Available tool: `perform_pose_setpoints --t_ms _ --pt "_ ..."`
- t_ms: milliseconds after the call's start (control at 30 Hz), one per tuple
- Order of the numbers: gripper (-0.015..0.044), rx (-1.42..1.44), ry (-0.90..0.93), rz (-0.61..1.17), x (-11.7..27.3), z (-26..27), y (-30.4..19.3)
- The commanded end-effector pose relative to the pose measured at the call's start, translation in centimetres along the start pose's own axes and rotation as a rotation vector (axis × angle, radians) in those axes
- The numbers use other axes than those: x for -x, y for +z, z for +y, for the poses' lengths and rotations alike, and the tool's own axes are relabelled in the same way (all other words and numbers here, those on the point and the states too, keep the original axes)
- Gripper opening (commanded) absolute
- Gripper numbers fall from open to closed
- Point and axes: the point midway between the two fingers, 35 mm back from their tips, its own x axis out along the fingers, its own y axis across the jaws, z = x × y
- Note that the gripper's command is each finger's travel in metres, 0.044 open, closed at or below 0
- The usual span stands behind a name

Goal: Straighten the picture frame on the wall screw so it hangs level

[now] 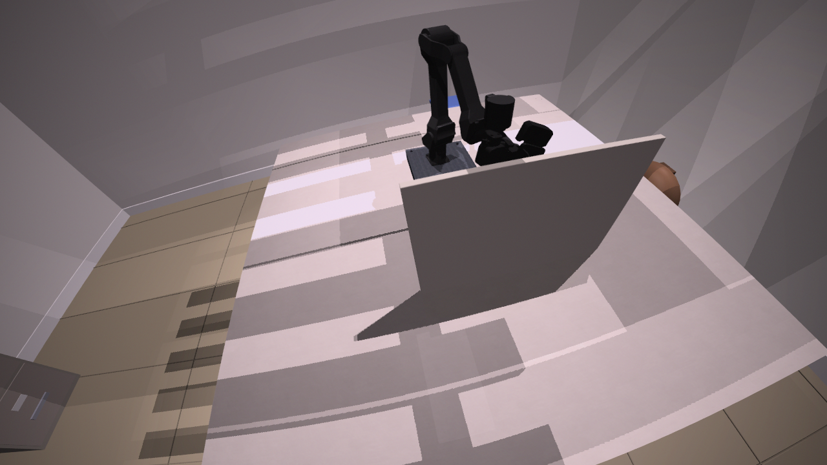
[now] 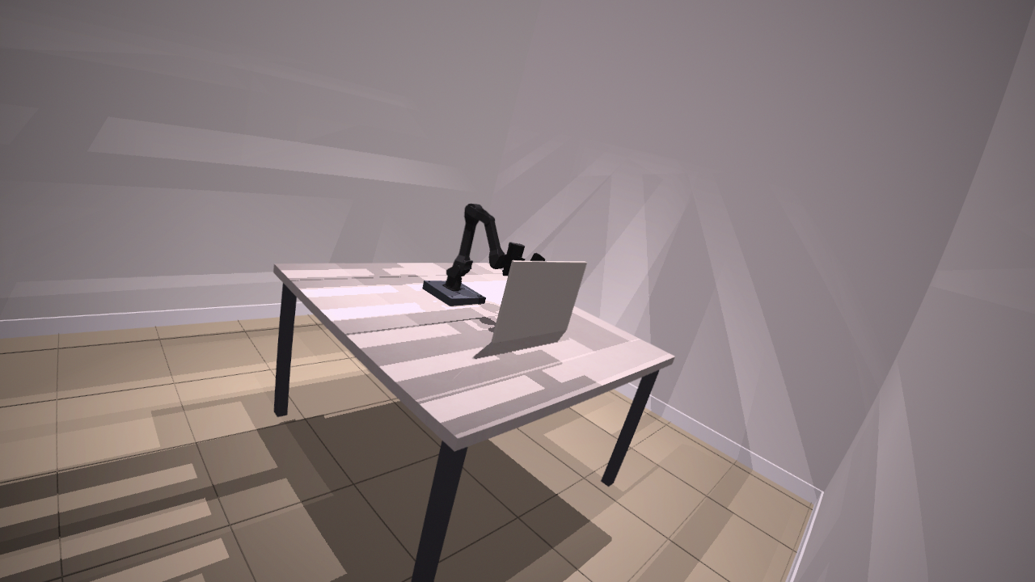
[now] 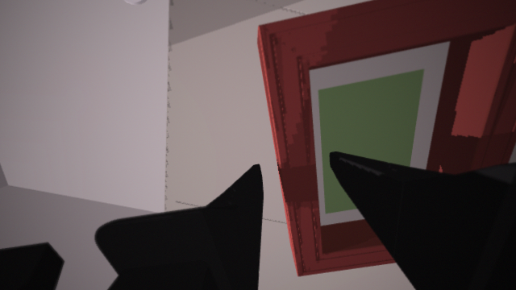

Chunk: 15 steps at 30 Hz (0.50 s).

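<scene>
The picture frame [image 3: 363, 32], red with a white mat and a green picture, shows in the wrist view against the front of the upright grey panel [image 3: 214, 101] [image 1: 508, 231] [image 2: 538, 304]. Its edges look slanted there, but the camera is angled too, so its true tilt is hard to tell. My gripper [image 3: 294, 164] is open, with a gap between its fingertips. The frame's left border shows between them. The left finger is outside that border and the right one overlaps the picture; contact is not visible. The panel hides the frame and fingertips in the top and exterior views. The screw and notched strip are hidden.
The panel stands upright on the table [image 1: 682, 358] [image 2: 600, 369]. The arm's base [image 1: 420, 166] [image 2: 462, 297] is behind it. A blue object [image 1: 453, 101] is beyond the base. A brown rounded object [image 1: 665, 182] shows past the panel's right end. A grey box [image 1: 34, 376] is at lower left.
</scene>
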Motion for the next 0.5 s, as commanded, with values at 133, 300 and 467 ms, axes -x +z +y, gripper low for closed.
perform_pose_setpoints --t_ms 133,300,467 --pt "0.007 -0.003 -0.002 0.004 -0.02 -0.12 -0.12" --pt "0.0036 -0.003 -0.002 0.004 -0.02 -0.12 -0.12" --pt "0.0 -0.003 -0.002 0.004 -0.02 -0.12 -0.12"
